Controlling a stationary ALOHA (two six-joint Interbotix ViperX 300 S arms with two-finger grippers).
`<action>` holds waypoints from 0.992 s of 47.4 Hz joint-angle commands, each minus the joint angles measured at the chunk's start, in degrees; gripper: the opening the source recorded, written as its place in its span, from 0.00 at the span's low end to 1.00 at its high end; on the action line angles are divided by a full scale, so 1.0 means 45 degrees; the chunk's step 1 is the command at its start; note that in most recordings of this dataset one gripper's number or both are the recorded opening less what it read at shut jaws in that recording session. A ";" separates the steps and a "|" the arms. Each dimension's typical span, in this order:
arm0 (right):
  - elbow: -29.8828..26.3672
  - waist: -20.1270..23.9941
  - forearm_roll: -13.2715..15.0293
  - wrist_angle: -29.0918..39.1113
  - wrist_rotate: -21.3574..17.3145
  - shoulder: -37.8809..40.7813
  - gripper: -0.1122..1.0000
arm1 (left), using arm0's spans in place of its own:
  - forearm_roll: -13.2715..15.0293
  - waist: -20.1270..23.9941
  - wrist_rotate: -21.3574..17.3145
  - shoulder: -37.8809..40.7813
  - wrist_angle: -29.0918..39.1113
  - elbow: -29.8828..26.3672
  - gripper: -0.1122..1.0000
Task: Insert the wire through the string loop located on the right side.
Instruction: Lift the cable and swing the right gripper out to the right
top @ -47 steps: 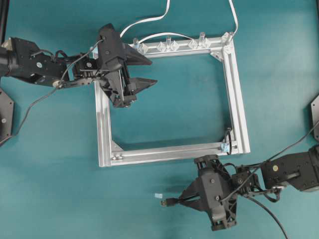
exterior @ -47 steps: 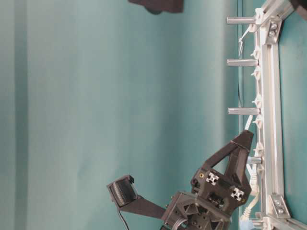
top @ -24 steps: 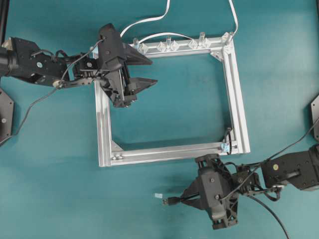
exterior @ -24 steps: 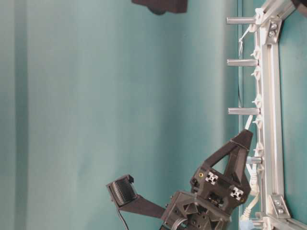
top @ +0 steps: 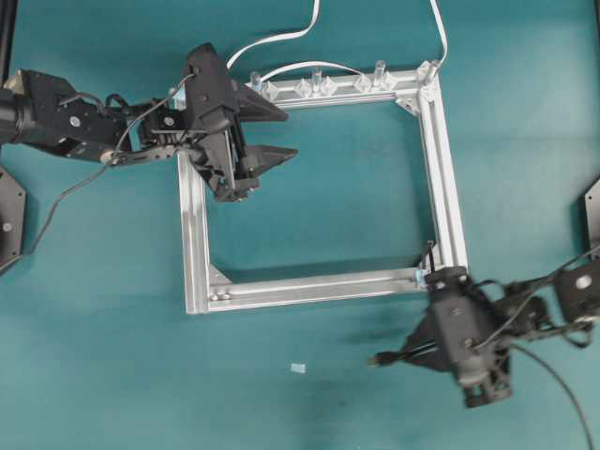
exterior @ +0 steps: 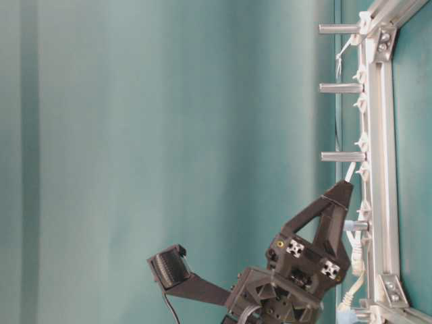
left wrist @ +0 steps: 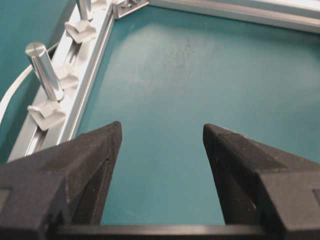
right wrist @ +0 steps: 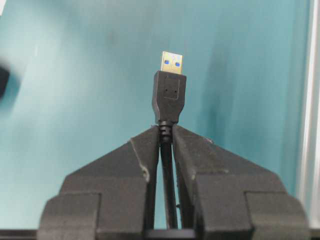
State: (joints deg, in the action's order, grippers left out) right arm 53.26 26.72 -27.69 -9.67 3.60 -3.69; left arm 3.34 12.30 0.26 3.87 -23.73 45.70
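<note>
a: right wrist view: right gripper [right wrist: 166, 131], fingers pressed together on the wire [right wrist: 169, 102] just behind its plug; the gold-tipped plug stands out past the fingertips over bare teal table [right wrist: 75, 75], with a pale frame edge at the far right of the view.

b: overhead exterior view: where does that gripper sit relative to the frame?

a: right gripper [top: 410, 352] lies just outside the lower right corner of the aluminium frame [top: 193, 234], the plug pointing left over open table. the string loop [top: 429, 255] stands upright at that same corner, close above the gripper body, with a pale blue bit at its base. the wire tip is apart from the loop.

b: and the room around it?

a: open teal surface left of and below the gripper; only a small pale scrap [top: 298, 367] lies there. the frame's inside is bare table too.

b: left side?

a: left gripper [top: 287, 134] hovers over the frame's upper left corner, jaws wide apart and holding nothing. left wrist view: its fingers [left wrist: 90, 165] frame bare table, with clear clips [left wrist: 46, 113] and metal posts [left wrist: 44, 70] on the rail to the left. a white cable [top: 281, 37] runs off past the top rail.
</note>
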 commanded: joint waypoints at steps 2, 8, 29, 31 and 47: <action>0.0508 0.0176 -0.0195 0.0547 -0.0039 -0.1133 0.21 | -0.0039 -0.0039 0.0020 -0.0352 -0.0039 -0.0293 0.70; 0.1387 0.0332 -0.0801 0.0957 -0.0059 -0.1953 0.21 | -0.0039 -0.0039 0.0020 -0.0352 0.0059 -0.0332 0.70; 0.3184 0.0684 -0.2188 0.1250 -0.0059 -0.4180 0.21 | -0.0039 -0.0020 0.0020 -0.0352 0.0332 -0.0352 0.70; 0.3281 0.0703 -0.2188 0.1387 -0.0059 -0.4336 0.21 | -0.0039 -0.0020 0.0020 -0.0352 0.0332 -0.0352 0.70; 0.4043 0.0684 -0.2188 0.1895 -0.0059 -0.5332 0.21 | -0.0039 0.0117 0.0020 -0.0332 0.0332 -0.0352 0.70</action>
State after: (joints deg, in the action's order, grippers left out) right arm 71.63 29.62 -37.44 -1.05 3.34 -26.37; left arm 3.25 12.48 0.26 3.87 -21.97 45.09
